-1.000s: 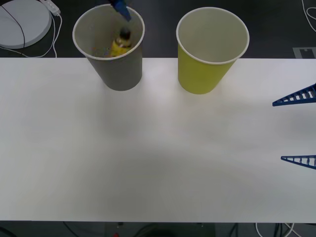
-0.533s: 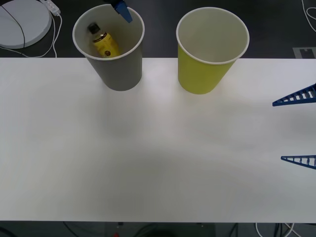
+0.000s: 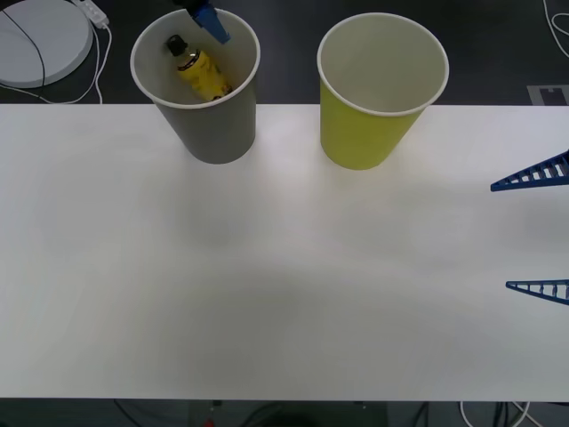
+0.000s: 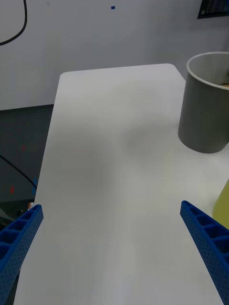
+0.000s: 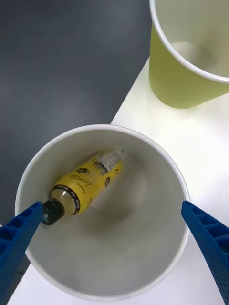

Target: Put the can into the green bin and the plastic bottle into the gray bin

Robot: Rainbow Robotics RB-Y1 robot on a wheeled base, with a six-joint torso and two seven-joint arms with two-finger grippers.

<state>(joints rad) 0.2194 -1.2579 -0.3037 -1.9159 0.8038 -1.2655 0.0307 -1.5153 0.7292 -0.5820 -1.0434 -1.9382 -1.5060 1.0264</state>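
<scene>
A small yellow plastic bottle (image 5: pixel 88 183) with a black cap lies tilted inside the tall gray paper-cup bin (image 3: pixel 211 124), that half of the job apparently done. The left gripper (image 5: pixel 114 252) hangs directly over the gray bin, fingers spread wide and empty. Beside the gray bin, the yellow-green paper-cup bin (image 3: pixel 369 133) looks empty. The right gripper (image 3: pixel 533 233) waits, fingers apart, well clear of the gray bin.

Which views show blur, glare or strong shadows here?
Front view: even light, faint soft shadows on the table, no glare. Left wrist view: the plastic bottle in the gray bin is sharp. Right wrist view: the right gripper fingers look slightly soft.
</scene>
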